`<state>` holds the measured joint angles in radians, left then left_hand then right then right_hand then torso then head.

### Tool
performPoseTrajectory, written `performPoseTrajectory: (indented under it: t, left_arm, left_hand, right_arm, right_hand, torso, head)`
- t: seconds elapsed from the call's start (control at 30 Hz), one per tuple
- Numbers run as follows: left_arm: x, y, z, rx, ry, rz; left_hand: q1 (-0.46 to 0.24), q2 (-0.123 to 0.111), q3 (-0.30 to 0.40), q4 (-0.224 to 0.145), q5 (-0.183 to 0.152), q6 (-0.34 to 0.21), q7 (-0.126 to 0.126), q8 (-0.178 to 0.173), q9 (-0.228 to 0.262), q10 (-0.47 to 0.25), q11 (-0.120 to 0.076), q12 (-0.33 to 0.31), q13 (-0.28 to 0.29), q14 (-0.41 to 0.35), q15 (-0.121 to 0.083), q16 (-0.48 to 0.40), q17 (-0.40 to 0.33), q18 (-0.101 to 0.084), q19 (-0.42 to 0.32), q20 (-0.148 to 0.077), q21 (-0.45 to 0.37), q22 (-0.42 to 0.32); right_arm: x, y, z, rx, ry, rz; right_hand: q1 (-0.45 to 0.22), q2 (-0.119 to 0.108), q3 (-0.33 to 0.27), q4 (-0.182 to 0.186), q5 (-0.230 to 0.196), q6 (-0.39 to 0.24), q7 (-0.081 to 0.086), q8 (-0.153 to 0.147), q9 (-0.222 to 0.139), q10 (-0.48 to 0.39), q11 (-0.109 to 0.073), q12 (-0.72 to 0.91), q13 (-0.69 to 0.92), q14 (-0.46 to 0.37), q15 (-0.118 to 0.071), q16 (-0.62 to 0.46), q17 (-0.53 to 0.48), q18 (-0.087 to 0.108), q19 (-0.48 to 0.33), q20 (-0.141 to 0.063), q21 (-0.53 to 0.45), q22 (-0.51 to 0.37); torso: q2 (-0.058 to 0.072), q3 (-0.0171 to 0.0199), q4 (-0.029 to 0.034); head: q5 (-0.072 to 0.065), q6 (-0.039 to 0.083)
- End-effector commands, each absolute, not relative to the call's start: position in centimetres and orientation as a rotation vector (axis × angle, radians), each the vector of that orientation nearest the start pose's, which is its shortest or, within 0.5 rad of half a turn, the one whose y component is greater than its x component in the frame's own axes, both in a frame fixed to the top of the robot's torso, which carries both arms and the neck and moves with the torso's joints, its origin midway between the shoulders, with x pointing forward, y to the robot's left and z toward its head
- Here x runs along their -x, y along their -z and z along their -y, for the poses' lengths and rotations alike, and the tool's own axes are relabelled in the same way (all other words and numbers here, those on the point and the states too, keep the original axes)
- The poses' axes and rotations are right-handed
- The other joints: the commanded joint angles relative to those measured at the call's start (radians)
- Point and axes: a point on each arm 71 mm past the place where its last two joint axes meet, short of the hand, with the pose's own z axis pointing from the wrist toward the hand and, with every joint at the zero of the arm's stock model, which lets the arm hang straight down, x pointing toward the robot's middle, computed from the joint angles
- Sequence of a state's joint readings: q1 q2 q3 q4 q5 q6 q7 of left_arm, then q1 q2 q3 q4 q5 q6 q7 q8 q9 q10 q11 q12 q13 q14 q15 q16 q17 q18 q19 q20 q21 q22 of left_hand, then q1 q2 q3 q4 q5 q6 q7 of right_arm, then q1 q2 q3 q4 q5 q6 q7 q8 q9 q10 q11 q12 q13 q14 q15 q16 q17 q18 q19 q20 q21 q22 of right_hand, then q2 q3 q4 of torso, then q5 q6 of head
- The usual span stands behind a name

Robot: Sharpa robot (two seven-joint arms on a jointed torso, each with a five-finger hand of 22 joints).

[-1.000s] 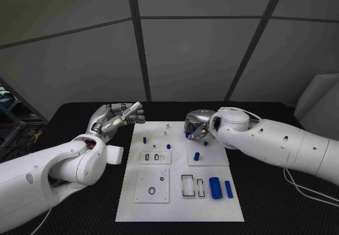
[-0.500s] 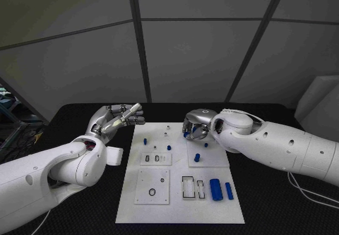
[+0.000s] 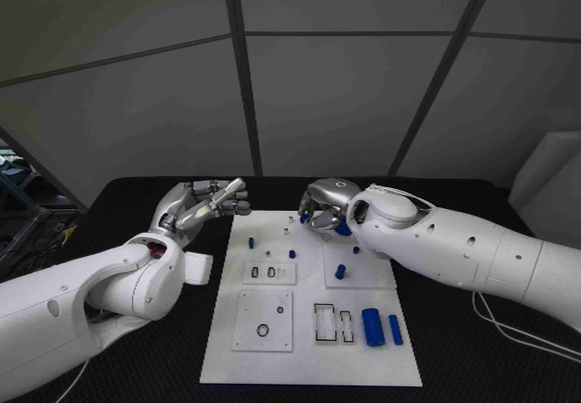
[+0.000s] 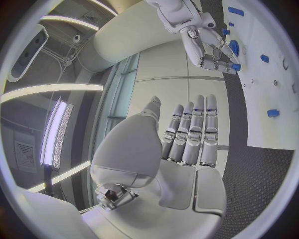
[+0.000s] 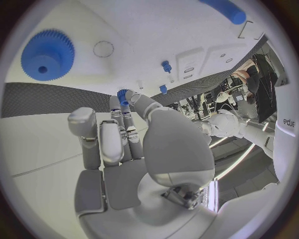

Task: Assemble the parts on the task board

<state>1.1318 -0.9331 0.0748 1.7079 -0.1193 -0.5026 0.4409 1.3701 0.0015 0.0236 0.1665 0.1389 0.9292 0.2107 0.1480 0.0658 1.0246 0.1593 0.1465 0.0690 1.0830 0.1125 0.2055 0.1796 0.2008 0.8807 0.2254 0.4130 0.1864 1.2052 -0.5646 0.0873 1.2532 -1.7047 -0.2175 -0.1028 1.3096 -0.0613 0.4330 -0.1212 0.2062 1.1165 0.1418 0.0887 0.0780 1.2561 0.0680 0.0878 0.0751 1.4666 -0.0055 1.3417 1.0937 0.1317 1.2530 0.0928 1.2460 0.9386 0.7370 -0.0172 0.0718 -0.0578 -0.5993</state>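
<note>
Under the silver right hand (image 3: 325, 210) a small blue part (image 5: 122, 95) sits at the fingertips, mostly covered, so its shape can't be told. The big blue toothed gear (image 3: 342, 227) on the white task board (image 3: 311, 369) is half hidden behind that arm. The long blue cylinder (image 5: 224, 10) is cut off at the right wrist picture's rim. The tiny pins (image 3: 287, 218) near the board's far edge are too small to identify.

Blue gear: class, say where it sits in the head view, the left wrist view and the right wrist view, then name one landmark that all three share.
Head view: blue gear on the far part of the task board, partly under the right hand.
Left wrist view: beside the right hand's fingertips.
Right wrist view: flat on the board, beyond the fingers.
Shared landmark: the right hand, pinching a small blue part.
</note>
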Motion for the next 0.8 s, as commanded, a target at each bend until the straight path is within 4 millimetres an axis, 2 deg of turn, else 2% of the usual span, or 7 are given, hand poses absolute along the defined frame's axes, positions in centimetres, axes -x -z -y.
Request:
performPoseTrajectory:
  t: [0.03, 0.23, 0.6, 0.8]
  left_arm:
    - [-46.0, 14.5, -20.7, 0.993, 1.530, -1.275]
    - [-46.0, 14.6, -20.7, 0.994, 1.532, -1.277]
    - [-46.1, 14.6, -20.7, 0.994, 1.532, -1.278]
    - [-46.1, 14.5, -20.6, 0.994, 1.535, -1.280]
  left_hand:
    - [0.004, 0.004, -0.004, -0.002, -0.002, 0.002, 0.008, -0.004, -0.001, 0.001, 0.007, -0.005, -0.002, -0.002, 0.006, -0.006, 0.001, -0.020, 0.004, 0.001, 0.006, 0.002]
    - [0.004, 0.004, -0.004, -0.002, -0.002, 0.002, 0.008, -0.004, -0.001, 0.001, 0.007, -0.005, -0.002, -0.002, 0.006, -0.006, 0.001, -0.020, 0.004, 0.001, 0.006, 0.002]
    - [0.004, 0.004, -0.004, -0.002, -0.002, 0.002, 0.008, -0.004, -0.001, 0.001, 0.007, -0.005, -0.002, -0.002, 0.006, -0.006, 0.001, -0.020, 0.004, 0.001, 0.006, 0.002]
    - [0.004, 0.004, -0.004, -0.002, -0.002, 0.002, 0.008, -0.004, -0.001, 0.001, 0.007, -0.005, -0.002, -0.002, 0.006, -0.006, 0.001, -0.020, 0.004, 0.001, 0.006, 0.002]
  right_arm:
    - [-54.6, 15.2, 12.4, 0.354, -0.570, -1.500]
    - [-55.5, 15.6, 11.5, 0.346, -0.569, -1.517]
    - [-55.9, 16.0, 10.4, 0.351, -0.577, -1.542]
    - [-56.2, 16.2, 10.2, 0.349, -0.570, -1.553]
  right_hand:
    - [0.007, -0.005, 0.006, 0.000, 0.007, 0.007, 0.001, 0.002, -0.001, 0.003, 0.001, -0.003, -0.001, 0.035, -0.007, 0.003, 0.001, -0.016, 0.007, -0.001, 0.003, 0.002]
    - [0.006, -0.005, 0.007, 0.001, 0.009, 0.006, 0.002, 0.000, -0.002, 0.002, 0.002, -0.005, -0.001, 0.035, -0.007, 0.004, 0.002, -0.016, 0.006, 0.000, 0.004, 0.001]
    - [0.005, -0.005, 0.009, 0.002, 0.012, 0.006, 0.002, 0.000, -0.002, 0.001, 0.002, -0.006, -0.001, 0.035, -0.007, 0.006, 0.004, -0.016, 0.006, 0.000, 0.006, 0.004]
    - [0.004, -0.005, 0.010, 0.003, 0.014, 0.005, 0.003, -0.001, -0.002, 0.000, 0.003, -0.008, -0.001, 0.035, -0.006, 0.007, 0.005, -0.016, 0.005, 0.000, 0.006, 0.003]
  torso:
    - [0.001, 0.0010, 0.0018]
    - [0.002, -0.0001, 0.0044]
    - [0.004, 0.0003, 0.0032]
    - [0.004, 0.0006, 0.0043]
  head:
    - [-0.001, -0.002]
    - [0.001, -0.004]
    - [0.010, -0.006]
    - [0.009, -0.007]
